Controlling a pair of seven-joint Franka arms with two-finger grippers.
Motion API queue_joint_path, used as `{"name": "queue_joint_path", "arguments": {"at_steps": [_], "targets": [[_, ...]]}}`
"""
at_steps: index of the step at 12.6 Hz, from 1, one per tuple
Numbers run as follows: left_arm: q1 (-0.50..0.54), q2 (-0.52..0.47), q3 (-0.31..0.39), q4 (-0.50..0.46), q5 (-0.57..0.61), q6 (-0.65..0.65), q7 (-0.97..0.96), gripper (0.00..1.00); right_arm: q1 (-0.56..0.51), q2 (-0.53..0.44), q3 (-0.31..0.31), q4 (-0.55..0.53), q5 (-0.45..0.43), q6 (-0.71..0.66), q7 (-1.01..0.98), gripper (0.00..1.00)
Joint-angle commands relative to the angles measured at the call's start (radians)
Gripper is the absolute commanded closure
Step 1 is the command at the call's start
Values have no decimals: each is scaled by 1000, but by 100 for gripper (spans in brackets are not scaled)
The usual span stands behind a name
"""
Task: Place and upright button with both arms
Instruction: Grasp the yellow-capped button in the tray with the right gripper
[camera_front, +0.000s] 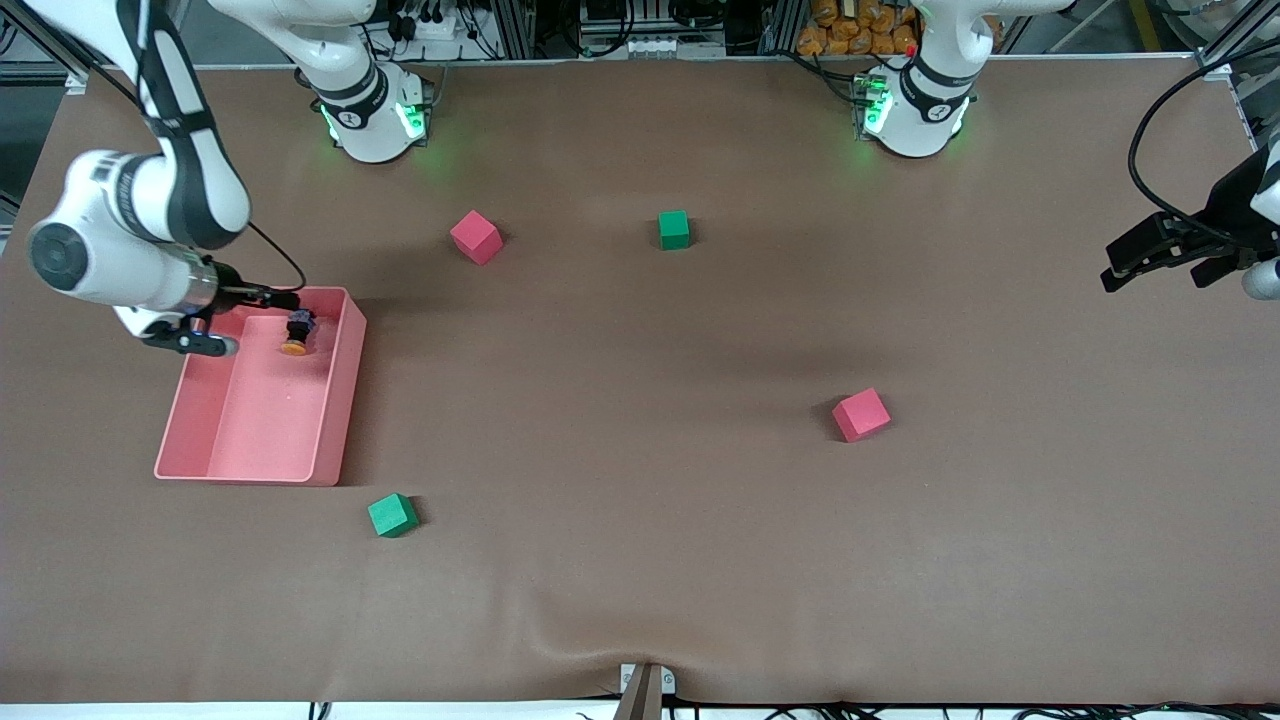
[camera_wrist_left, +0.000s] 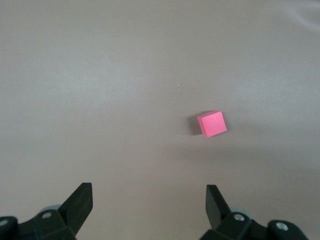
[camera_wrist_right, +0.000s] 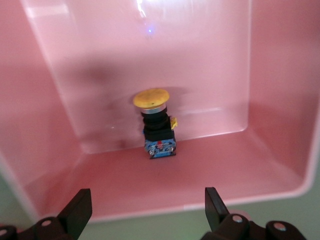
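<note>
two arms, right gripper (camera_front: 245, 320) open at the pink bin's (camera_front: 335, 420) rim, button (camera_front: 297, 334) lying on its side inside, left gripper (camera_front: 1160, 262) open, waiting over the table's (camera_front: 640, 560) left-arm end

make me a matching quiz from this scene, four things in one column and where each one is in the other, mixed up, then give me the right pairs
Things:
1. button
2. left gripper
3. right gripper
4. green cube nearest the front camera

Places:
A. on the table, just beside the pink bin's corner nearest the front camera
B. open, at the bin's rim, aimed at the button
C. lying inside the pink bin
D. open, up over the table's edge at the left arm's end, waiting

Pairs: 1-C, 2-D, 3-B, 4-A
</note>
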Motion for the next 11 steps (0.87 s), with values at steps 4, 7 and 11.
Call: {"name": "queue_joint_path", "arguments": {"at_steps": [4,7,11], "targets": [[5,4,-5,12,-1,-14,4,0,-42,115,12,-44,-14,168,-88,0],[3,4,-5,14,-1,-14,4,0,-34,132,12,-87,-14,250,-102,0],[5,10,-5,14,-1,-14,4,0,-39,165,12,-121,-14,353,-171,0]]}}
